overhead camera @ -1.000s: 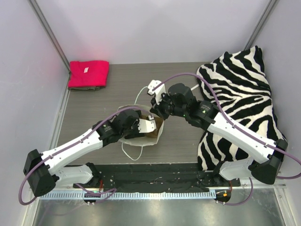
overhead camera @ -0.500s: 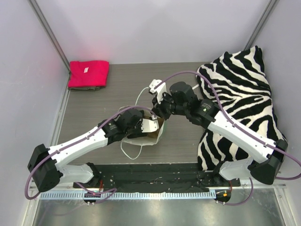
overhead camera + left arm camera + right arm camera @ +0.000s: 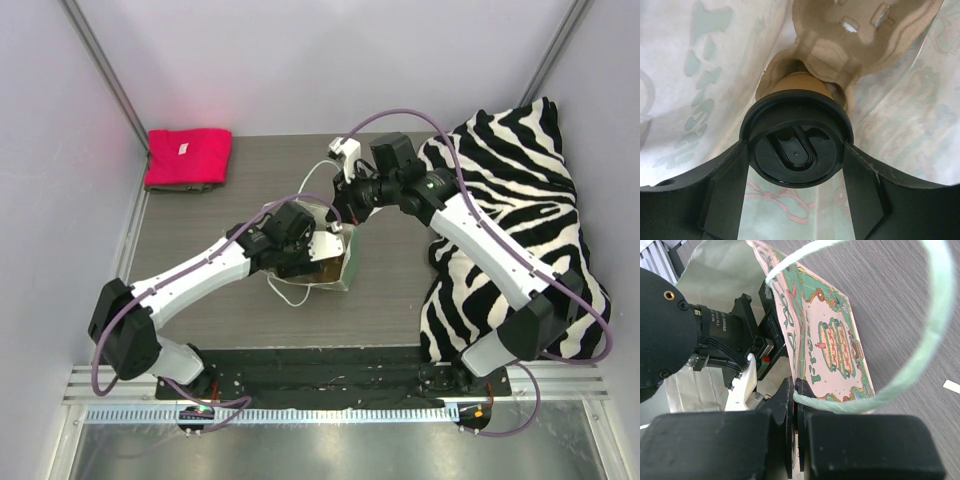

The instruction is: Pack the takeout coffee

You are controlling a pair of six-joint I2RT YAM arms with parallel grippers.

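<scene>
The left fingers (image 3: 732,175) reach down inside the paper bag (image 3: 346,264) and clasp the takeout coffee (image 3: 802,82) by its black lid (image 3: 795,150). One finger presses the lid's rim at 9 o'clock, the other at 3 o'clock. Under the lid the tan cup stands upright, its lower part sunk in a round well of the moulded-pulp carrier (image 3: 865,35). The carrier rises behind the cup toward 12 and 1 o'clock — all of it lies between the bag's pale printed walls.

The right fingers (image 3: 796,440) are pinched tight on the bag's top edge, just where the pale green cord handle (image 3: 935,315) meets the paper. The cord loops outward over the grey worktop (image 3: 200,230).

From above, the bag stands mouth-up near the middle of the worktop, with the two arms meeting over it. A folded red cloth (image 3: 188,158) lies at 10 o'clock from the bag, well apart, by the far left corner. A zebra-striped blanket (image 3: 510,220) lies at 3 o'clock along the right side — the right arm passes above it.
</scene>
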